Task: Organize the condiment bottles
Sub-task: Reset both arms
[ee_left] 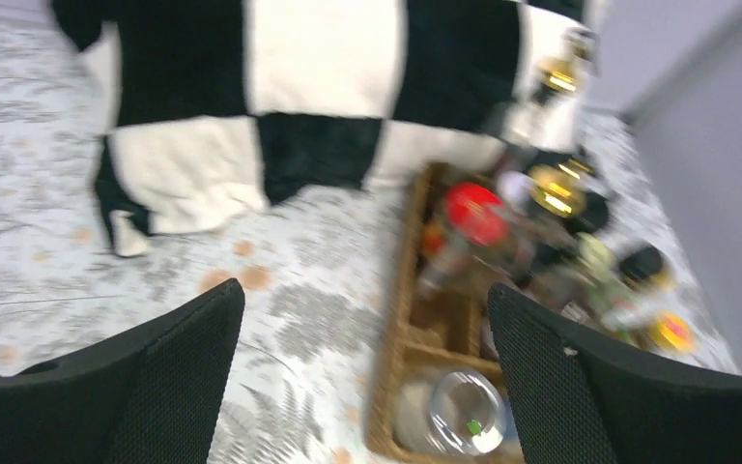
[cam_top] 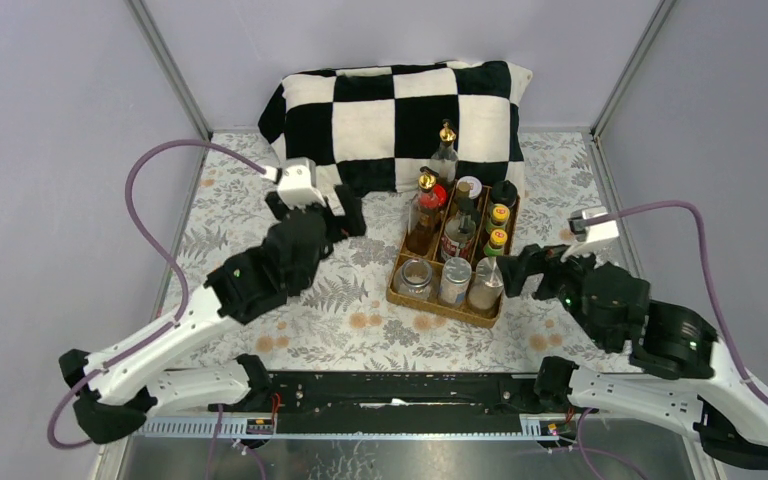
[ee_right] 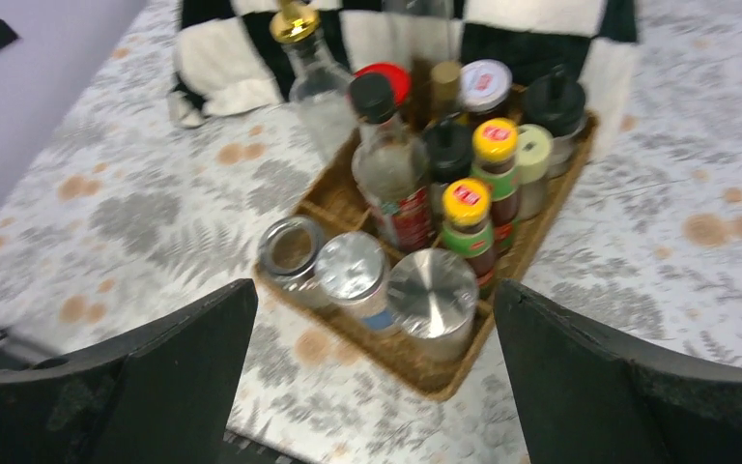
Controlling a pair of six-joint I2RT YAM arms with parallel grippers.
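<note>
On the floral tabletop (cam_top: 360, 320), your condiment bottles (cam_top: 460, 235) stood packed in the wicker tray (cam_top: 440, 307) before a checkered pillow (cam_top: 380, 110). A gold-topped bottle (cam_top: 446, 150) stood at the tray's far end, in it or just behind it. Your left arm reached forward, left of the tray, its left fingers (ee_left: 169, 377) spread wide and holding nothing. Your right arm sat folded low, its right fingers (ee_right: 589, 387) equally wide and empty, aimed at the tray's near right corner.
</note>
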